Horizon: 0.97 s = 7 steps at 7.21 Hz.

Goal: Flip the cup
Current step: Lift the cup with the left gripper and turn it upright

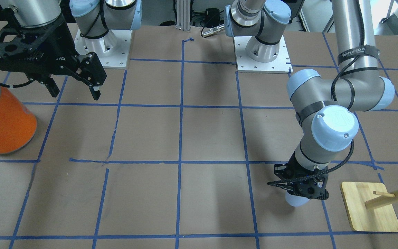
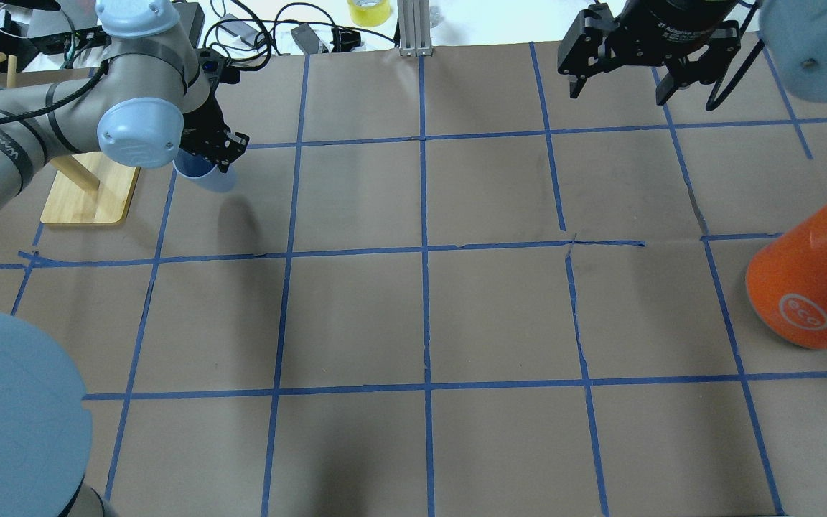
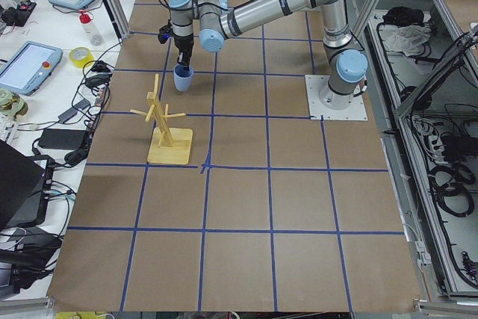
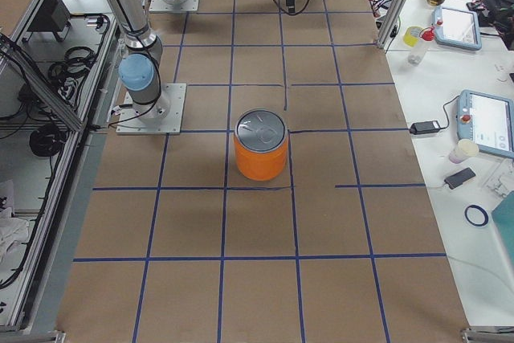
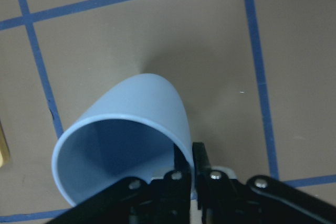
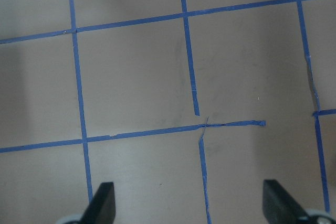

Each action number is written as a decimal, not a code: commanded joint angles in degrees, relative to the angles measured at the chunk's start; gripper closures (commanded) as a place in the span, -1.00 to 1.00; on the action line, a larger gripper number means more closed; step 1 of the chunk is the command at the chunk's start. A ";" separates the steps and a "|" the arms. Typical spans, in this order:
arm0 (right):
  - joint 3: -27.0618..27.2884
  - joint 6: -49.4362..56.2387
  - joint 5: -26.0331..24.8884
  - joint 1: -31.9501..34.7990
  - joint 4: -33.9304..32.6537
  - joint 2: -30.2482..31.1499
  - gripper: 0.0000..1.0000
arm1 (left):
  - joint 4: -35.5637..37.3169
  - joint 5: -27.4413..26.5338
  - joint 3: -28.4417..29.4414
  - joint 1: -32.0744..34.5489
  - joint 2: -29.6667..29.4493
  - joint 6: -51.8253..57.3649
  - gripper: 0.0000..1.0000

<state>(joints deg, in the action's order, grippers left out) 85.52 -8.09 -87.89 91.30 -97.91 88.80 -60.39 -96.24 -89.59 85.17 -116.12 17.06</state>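
The pale lavender-blue cup (image 5: pixel 136 119) has its mouth up, toward the wrist camera, and its darker inside shows. My left gripper (image 5: pixel 188 156) is shut on the cup's rim, one finger inside and one outside. The cup shows under the gripper in the front view (image 1: pixel 294 200), the overhead view (image 2: pixel 207 178) and the left view (image 3: pixel 183 78), close over the brown table paper; I cannot tell if it touches. My right gripper (image 1: pixel 74 93) is open and empty, high over the far side of the table (image 2: pixel 618 93), with only paper and blue tape under it (image 6: pixel 190 205).
A large orange can (image 2: pixel 808 287) with a silver top stands near my right arm's side (image 1: pixel 3 121). A wooden peg rack on a bamboo base (image 2: pixel 90 197) stands just beside the cup (image 1: pixel 370 211). Blue tape lines grid the table.
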 commanded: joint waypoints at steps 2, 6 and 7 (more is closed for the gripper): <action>-0.09 0.00 0.00 0.02 0.00 0.06 -1.00 | 0.19 -0.17 1.17 0.00 -1.65 2.53 1.00; 0.00 0.00 0.09 0.02 0.00 0.06 -1.00 | 0.19 0.09 1.17 0.26 -1.39 2.28 -0.25; 0.09 0.00 0.09 0.02 0.00 -0.03 -1.00 | -0.07 0.09 1.26 0.79 -0.34 1.75 -0.32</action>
<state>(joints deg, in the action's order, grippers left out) 85.53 -8.09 -87.81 91.32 -97.91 88.82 -60.26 -96.16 -88.45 85.53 -117.41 19.27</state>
